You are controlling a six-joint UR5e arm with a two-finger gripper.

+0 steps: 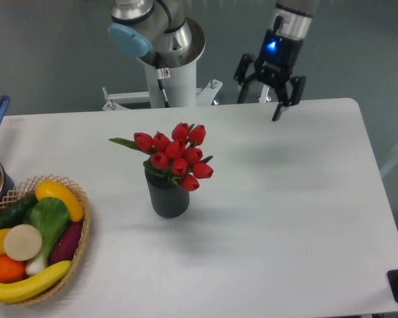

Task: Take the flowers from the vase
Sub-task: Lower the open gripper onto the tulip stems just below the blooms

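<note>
Right now, step: approach, nothing grasped.
Gripper (pixel 268 93): fingers apart, well apart from the flowers (pixel 174 157).
Next: reach over the vase (pixel 167 195), clamp the stems.

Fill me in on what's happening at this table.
A single robot arm is going after the bunch of red tulips with green leaves, which stands in the short dark grey ribbed vase mid-table. Its hand hangs open and empty above the far edge of the white table, well clear of the flowers. A woven basket of vegetables sits at the left, untouched.
</note>
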